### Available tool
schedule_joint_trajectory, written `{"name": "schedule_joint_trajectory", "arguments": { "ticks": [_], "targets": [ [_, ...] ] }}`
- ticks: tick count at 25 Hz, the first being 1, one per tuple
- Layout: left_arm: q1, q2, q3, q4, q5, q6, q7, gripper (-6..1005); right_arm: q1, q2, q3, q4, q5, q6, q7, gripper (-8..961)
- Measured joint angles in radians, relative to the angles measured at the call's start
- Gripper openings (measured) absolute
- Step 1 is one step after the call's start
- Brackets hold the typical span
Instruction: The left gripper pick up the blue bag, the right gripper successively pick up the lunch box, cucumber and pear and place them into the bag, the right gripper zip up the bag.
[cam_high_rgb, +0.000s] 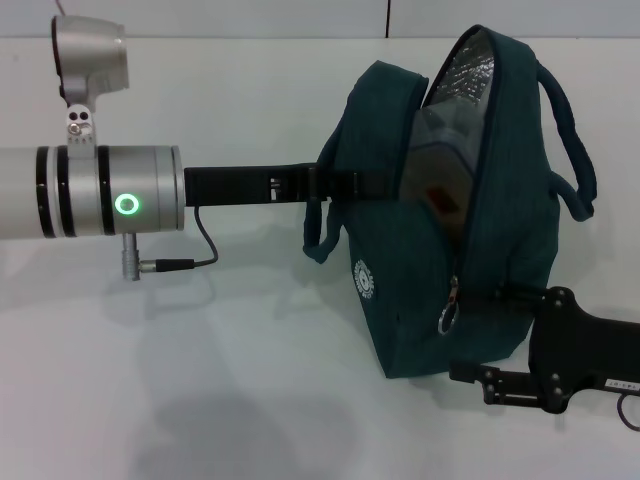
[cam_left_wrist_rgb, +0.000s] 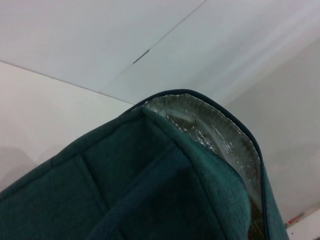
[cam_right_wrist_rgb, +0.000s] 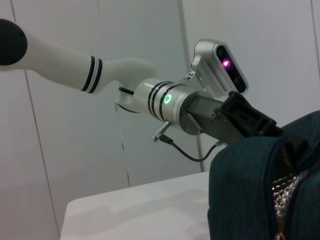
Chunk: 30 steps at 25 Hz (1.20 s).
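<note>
The blue bag stands upright on the white table with its top unzipped and the silver foil lining showing. Inside it I see the clear lunch box with its red sticker. My left gripper reaches in from the left and is shut on the bag's upper side by a handle; the right wrist view shows that left gripper clamped on the bag. My right gripper is open at the bag's lower right end, just beside the ring zipper pull. The cucumber and pear are out of view.
The white table spreads to the left and front of the bag. A thin black cable hangs under the left arm. The left wrist view shows only the bag's fabric and foil edge against pale walls.
</note>
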<state>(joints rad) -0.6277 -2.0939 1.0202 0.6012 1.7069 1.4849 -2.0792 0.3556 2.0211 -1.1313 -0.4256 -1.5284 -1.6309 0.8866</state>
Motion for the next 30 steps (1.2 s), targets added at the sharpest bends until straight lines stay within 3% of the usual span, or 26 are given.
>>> {"name": "schedule_joint_trajectory", "arguments": {
  "ticks": [20, 30],
  "targets": [
    [0.01, 0.003, -0.001, 0.003, 0.0, 0.003, 0.001, 56, -0.002, -0.005, -0.014, 0.016, 0.058, 0.017, 0.008, 725],
    [0.009, 0.002, 0.0, 0.008, 0.0, 0.003, 0.001, 56, 0.019, 0.001, -0.222, 0.037, 0.203, 0.036, 0.001, 724]
  ]
}}
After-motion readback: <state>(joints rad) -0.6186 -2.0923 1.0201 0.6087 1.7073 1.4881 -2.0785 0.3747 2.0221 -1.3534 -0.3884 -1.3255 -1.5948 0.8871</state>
